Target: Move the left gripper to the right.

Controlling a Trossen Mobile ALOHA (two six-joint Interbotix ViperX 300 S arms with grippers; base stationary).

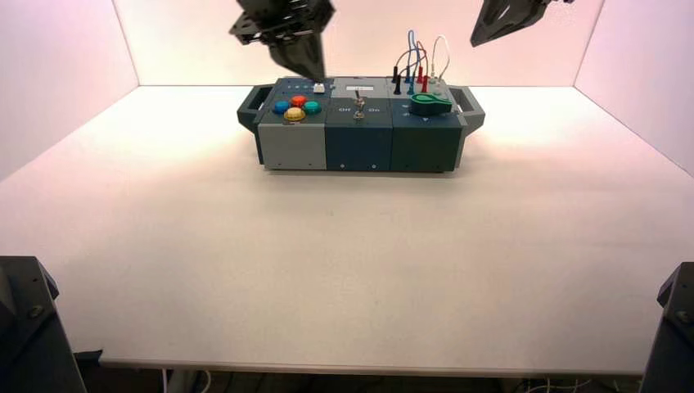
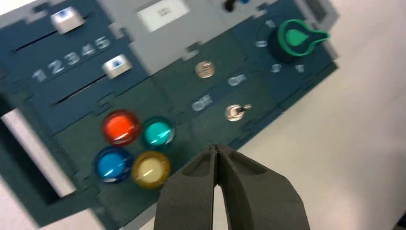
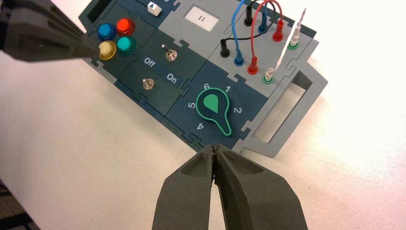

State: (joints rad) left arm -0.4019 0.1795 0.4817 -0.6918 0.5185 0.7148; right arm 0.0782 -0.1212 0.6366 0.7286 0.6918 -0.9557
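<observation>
The black angular left gripper point(image 1: 299, 51), fingers pressed together and holding nothing, hangs over the four-button end of the dark blue-grey control box point(image 1: 360, 143) near the worktop's far edge. Nothing needs grasping: a free, rigid, unloaded sideways move. The smoother black right gripper point(image 1: 491, 29), likewise closed, hangs above the box's other end.

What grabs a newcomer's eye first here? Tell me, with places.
The control box at the table's far middle stands out, with its cluster of red, blue, teal and yellow buttons on its left section and a green knob on its right. The left gripper hangs shut above the box's left part, and the right gripper, also shut, hangs higher off to the right.
</observation>
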